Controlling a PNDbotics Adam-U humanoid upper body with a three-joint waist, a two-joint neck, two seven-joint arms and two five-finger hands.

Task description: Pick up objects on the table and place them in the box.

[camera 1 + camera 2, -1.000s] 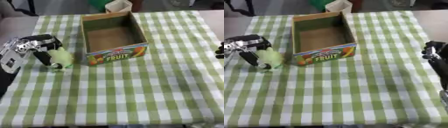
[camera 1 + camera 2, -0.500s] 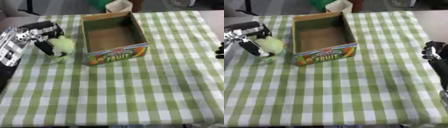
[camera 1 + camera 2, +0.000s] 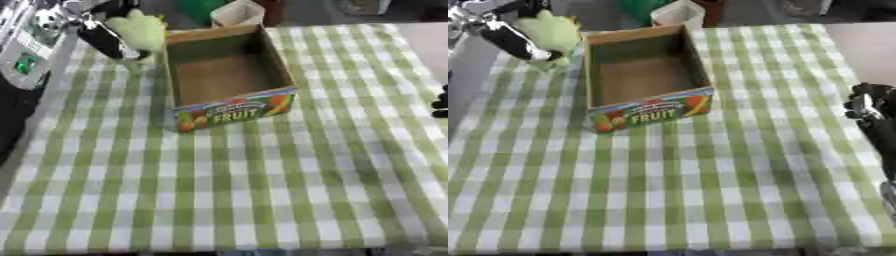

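Note:
My left hand [image 3: 98,36] is raised at the upper left, its fingers curled round a pale green soft toy [image 3: 140,31]. The toy hangs just outside the left wall of the open cardboard box [image 3: 226,75], near its far corner. The box, marked FRUIT on its front, stands on the green checked tablecloth [image 3: 262,190] and its inside looks bare. My right hand [image 3: 871,107] shows at the right edge of the table, fingers curled with nothing in them.
Beyond the table's far edge stand a white cup-like container [image 3: 238,12] and a green object [image 3: 645,7]. The cloth in front of the box holds nothing.
My left hand has lifted the green toy off the cloth and carried it up and toward the box's far left corner. The right hand has stayed put.

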